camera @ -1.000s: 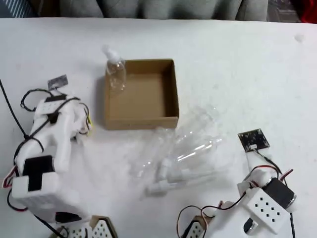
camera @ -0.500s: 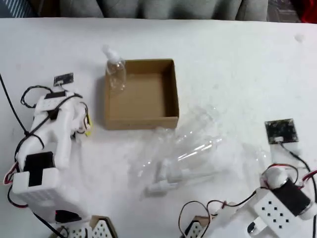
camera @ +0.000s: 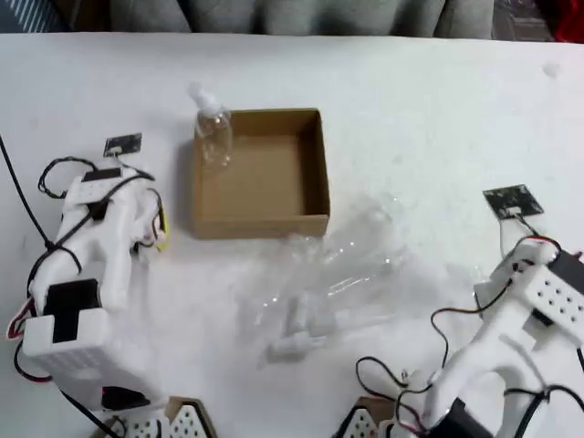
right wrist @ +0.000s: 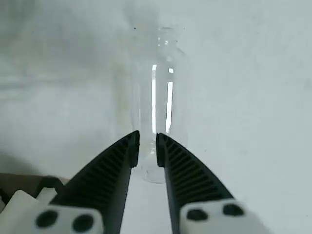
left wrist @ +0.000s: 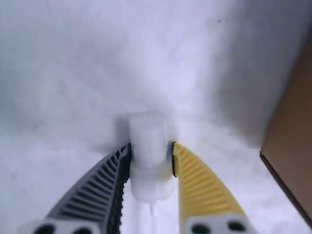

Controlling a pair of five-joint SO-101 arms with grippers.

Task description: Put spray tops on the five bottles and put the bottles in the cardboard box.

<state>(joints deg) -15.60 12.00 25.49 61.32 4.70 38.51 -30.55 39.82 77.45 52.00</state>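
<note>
My left gripper (left wrist: 148, 147) is shut on a white spray top (left wrist: 148, 165), low over the table beside the cardboard box (left wrist: 292, 146). In the high view that gripper (camera: 155, 231) sits left of the open box (camera: 260, 212). One clear bottle with a spray top (camera: 214, 132) stands at the box's back left corner. Several uncapped clear bottles (camera: 351, 260) lie in a heap in front of the box, with loose spray tops (camera: 294, 333) beside them. My right gripper (right wrist: 146, 141) hovers shut over one lying clear bottle (right wrist: 163, 92), holding nothing.
The right arm (camera: 534, 306) stands at the right edge, with a small dark board (camera: 511, 201) on a cable behind it. A similar board (camera: 121, 144) lies behind the left arm (camera: 87, 265). Cables trail along the table's near edge.
The right arm has swung outward to the right and farther back, its dark board going with it. The left arm has barely shifted, still holding the spray top.
</note>
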